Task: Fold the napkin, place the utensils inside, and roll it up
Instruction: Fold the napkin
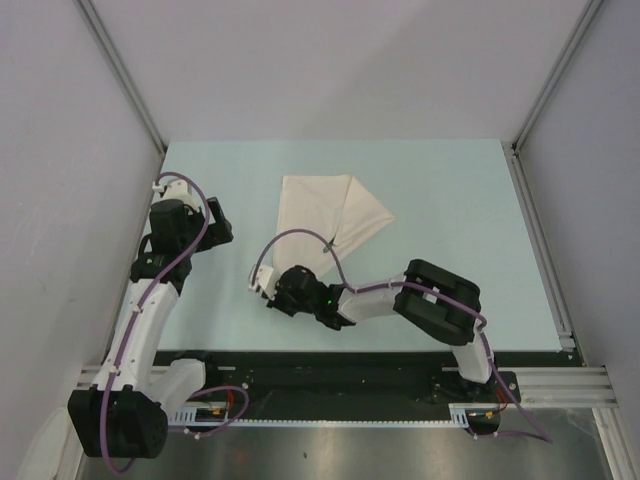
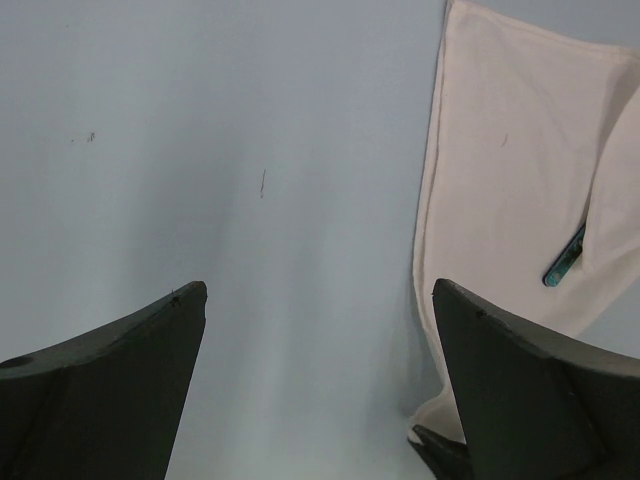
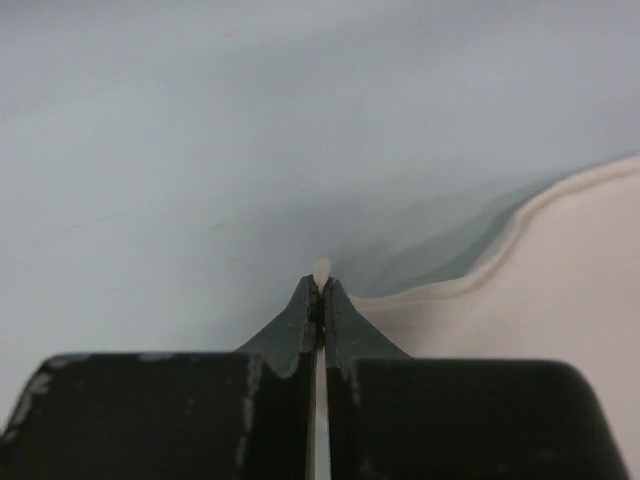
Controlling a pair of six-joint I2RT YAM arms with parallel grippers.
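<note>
The cream napkin [image 1: 325,212] lies partly folded on the pale blue table, one flap laid over to the right. In the left wrist view the napkin [image 2: 510,180] fills the right side, and the knife's bluish handle [image 2: 565,257] pokes out from under a fold; its blade is hidden. My right gripper [image 1: 270,285] is shut on the napkin's near-left corner, and a small tip of cloth [image 3: 321,268] sticks out past the closed fingertips [image 3: 308,300]. My left gripper [image 1: 218,224] is open and empty, hovering over bare table just left of the napkin's edge [image 2: 318,290].
The table [image 1: 450,260] is walled by grey panels left, right and behind. A metal rail [image 1: 545,250] runs along its right edge. The right arm's purple cable [image 1: 300,236] arches over the napkin's near part.
</note>
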